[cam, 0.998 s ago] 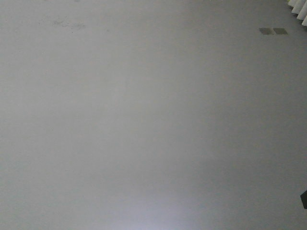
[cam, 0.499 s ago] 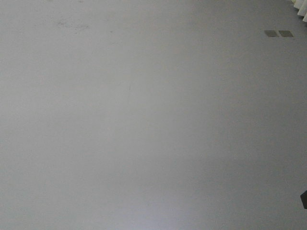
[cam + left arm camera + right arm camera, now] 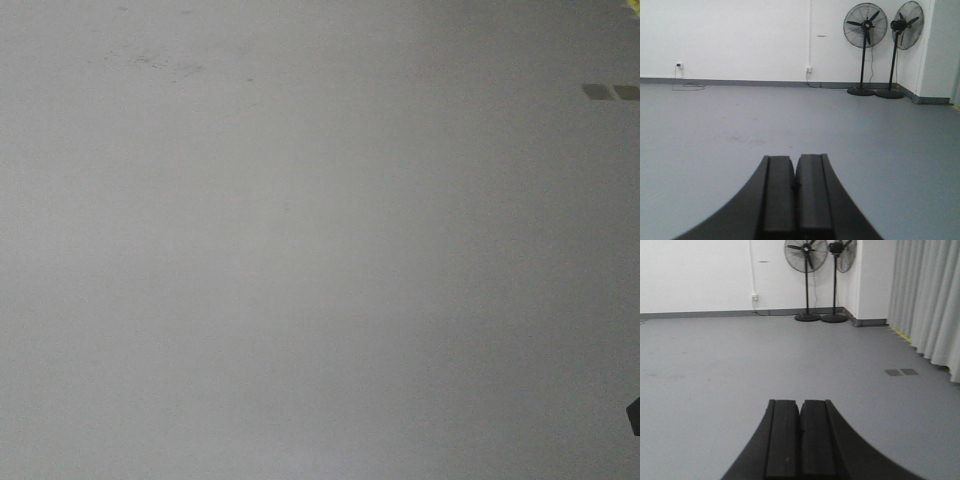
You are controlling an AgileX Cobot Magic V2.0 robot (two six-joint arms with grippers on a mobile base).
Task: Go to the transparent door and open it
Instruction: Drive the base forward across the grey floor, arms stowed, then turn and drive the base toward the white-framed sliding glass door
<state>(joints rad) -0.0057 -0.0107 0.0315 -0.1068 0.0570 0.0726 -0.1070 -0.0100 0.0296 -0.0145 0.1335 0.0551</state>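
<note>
Left black gripper [image 3: 795,165], right black gripper [image 3: 800,407] pinched together, empty. Transparent door unseen; base may stray into grey pleated curtain [image 3: 927,305].

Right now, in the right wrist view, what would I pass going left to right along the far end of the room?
Wall socket → first fan → second fan → jutting wall corner → curtain.

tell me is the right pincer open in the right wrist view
No, the right pincer is shut, its two black fingers pressed side by side with no gap between them.
</note>
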